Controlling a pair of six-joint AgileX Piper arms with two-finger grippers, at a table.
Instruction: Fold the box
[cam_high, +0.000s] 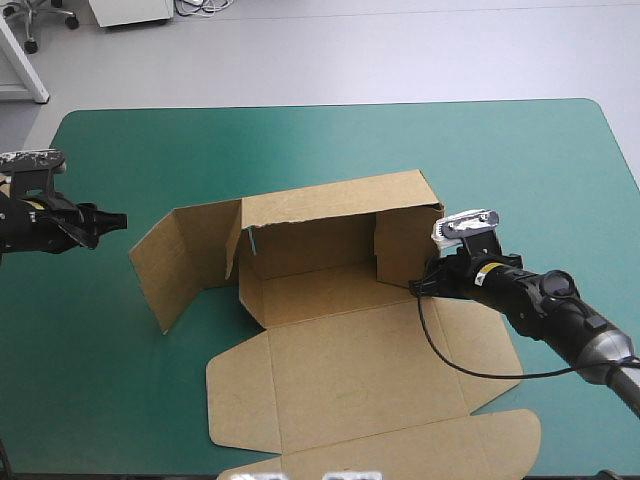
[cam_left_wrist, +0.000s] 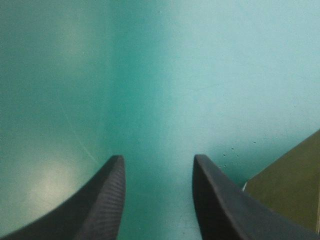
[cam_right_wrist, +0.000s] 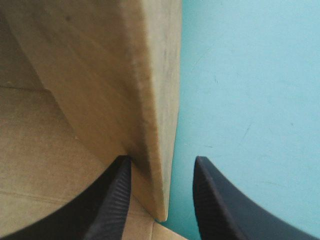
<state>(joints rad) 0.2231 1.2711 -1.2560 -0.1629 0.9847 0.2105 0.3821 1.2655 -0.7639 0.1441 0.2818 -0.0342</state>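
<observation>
Box: the brown cut-board box is sitting mid-worktop, its back wall standing at 12 o'clock and end wall at 3 o'clock and its lid panel lying flat toward 6 o'clock.
Worktop: the teal-green covered worktop is carrying it.
Side panel: the 9 o'clock side panel is leaning outward.
Right tool: the black-finned right tool is straddling the end wall's edge, fingers spread, not pinching.
Left tool: the black-finned left tool is hovering at 9 o'clock, apart from the box, fingers spread.
</observation>
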